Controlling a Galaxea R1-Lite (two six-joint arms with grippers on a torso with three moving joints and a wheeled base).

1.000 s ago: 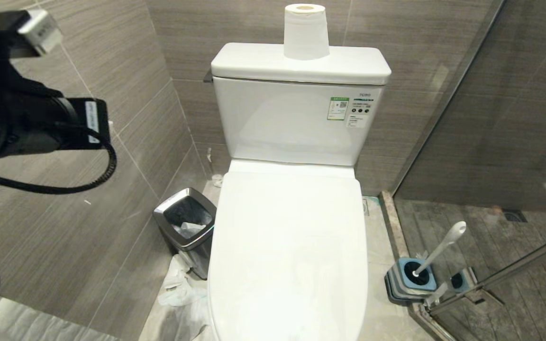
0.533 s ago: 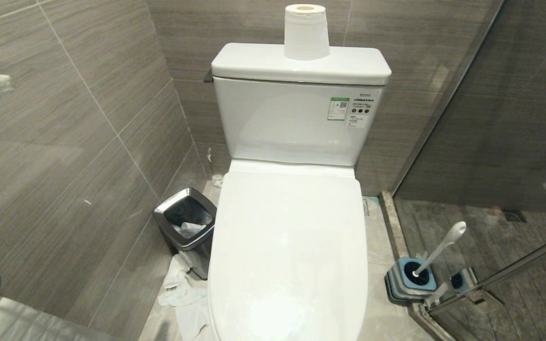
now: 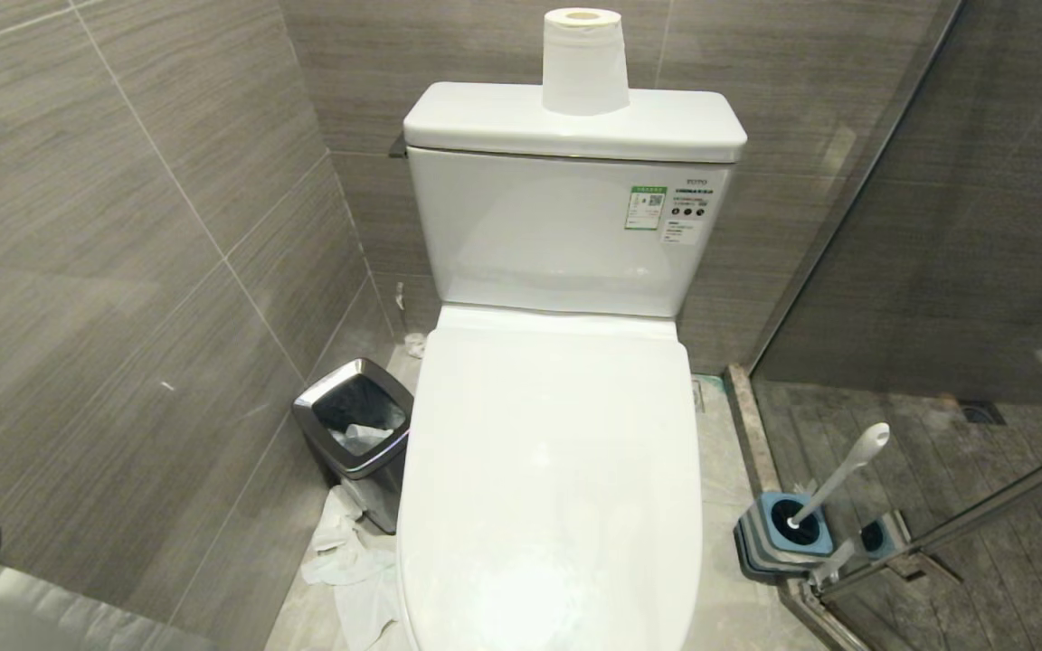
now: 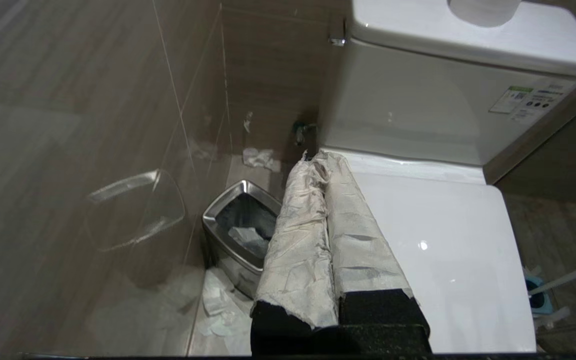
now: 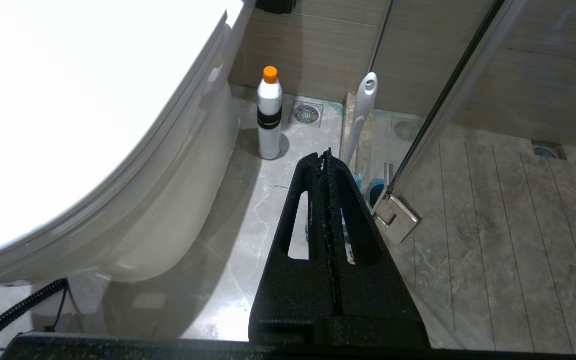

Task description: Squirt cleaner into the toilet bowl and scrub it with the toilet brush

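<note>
The toilet bowl's white outer wall (image 5: 168,215) shows in the right wrist view, but its inside is hidden under the lowered lid (image 3: 548,470). On the floor to the toilet's right, the toilet brush (image 3: 847,475) leans in its blue-and-grey holder (image 3: 779,533). A white bottle with an orange cap (image 5: 269,115) stands beside the bowl. No blue cleaner is in view. My left gripper (image 4: 313,155) is shut and empty, its fingers wrapped in white paper, above the lid's left edge. My right gripper (image 5: 325,155) is shut and empty, low near the holder (image 5: 375,192).
A steel bin (image 3: 358,434) with a black liner stands left of the toilet, with crumpled tissue (image 3: 349,561) on the floor by it. A paper roll (image 3: 583,59) sits on the cistern. The glass shower door (image 3: 937,271) and its hinge (image 5: 395,215) close off the right.
My left arm, large at the head view's upper left a second ago, has drawn off the left edge and left that view. Nothing else has moved.
</note>
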